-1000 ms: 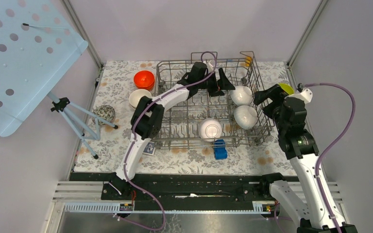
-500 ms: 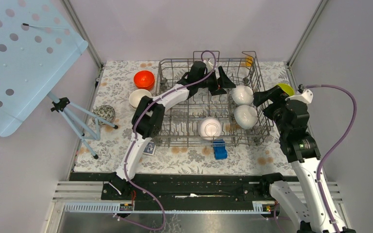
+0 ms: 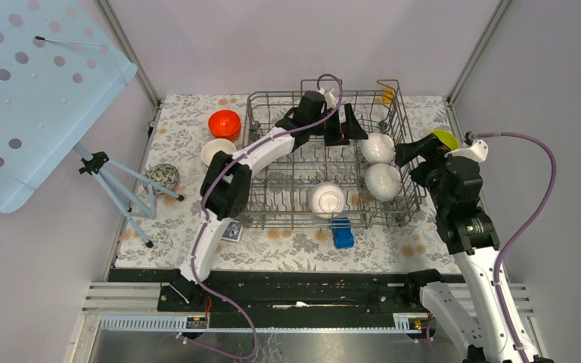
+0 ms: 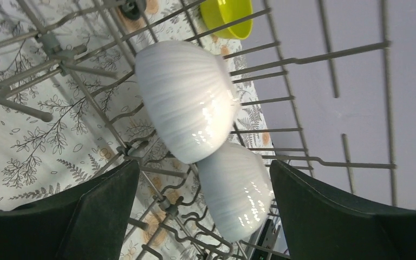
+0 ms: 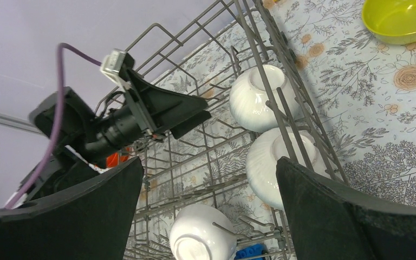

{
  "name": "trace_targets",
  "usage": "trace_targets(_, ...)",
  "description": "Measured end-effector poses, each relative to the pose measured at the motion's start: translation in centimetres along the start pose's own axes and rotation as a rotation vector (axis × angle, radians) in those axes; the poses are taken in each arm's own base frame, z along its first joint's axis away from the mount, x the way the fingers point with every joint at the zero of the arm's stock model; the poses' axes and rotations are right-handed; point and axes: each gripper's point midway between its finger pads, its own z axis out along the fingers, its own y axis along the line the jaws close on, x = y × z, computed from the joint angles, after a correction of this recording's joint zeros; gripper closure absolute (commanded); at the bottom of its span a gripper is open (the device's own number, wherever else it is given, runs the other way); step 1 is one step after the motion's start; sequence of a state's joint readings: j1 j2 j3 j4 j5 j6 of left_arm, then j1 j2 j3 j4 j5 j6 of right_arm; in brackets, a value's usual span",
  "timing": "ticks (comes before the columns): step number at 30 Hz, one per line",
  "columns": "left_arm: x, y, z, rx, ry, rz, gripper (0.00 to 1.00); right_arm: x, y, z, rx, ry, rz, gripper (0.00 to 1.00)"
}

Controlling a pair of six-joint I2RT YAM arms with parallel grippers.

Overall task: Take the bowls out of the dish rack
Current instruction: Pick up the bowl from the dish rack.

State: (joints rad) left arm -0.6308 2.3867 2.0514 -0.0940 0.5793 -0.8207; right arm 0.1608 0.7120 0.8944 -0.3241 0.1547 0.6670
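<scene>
Left of the dish rack (image 3: 287, 189), an orange-red bowl (image 3: 225, 123) and a beige bowl (image 3: 219, 152) stand on the table (image 3: 166, 219). Inside the rack, the left gripper (image 3: 348, 126) is released and empty, jaws wide, facing the far white bowl (image 3: 377, 147), with a second white bowl (image 3: 383, 181) just beside it. Recommended: straddle one rim only, close firmly, and lift straight up. The right gripper (image 3: 413, 162), likewise released, hovers at the rack's right wall, near the yellow-green bowl (image 3: 445, 138).
</scene>
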Motion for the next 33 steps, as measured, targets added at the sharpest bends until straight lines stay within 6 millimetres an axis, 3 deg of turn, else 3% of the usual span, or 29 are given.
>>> trace_targets(8, -2.3, -4.2, -2.5, 0.042, -0.077, 0.153, 0.04, 0.0, 0.1, -0.1, -0.004, -0.001, -0.007, 0.0)
trace_targets(15, -2.2, -4.8, -1.9, 0.084, -0.056, 0.227, 0.05, 0.1, 0.1, -0.2, -0.01, 0.001, -0.017, 0.0)
trace_targets(26, 2.2, -3.8, 0.1, 0.049, -0.001, 0.154, 0.04, 0.4, 0.0, -0.6, -0.018, -0.003, -0.024, 0.0)
trace_targets(33, 3.7, -2.7, -0.4, -0.014, -0.1, 0.031, 0.04, 0.3, 0.4, -1.2, -0.04, -0.014, -0.035, 0.0)
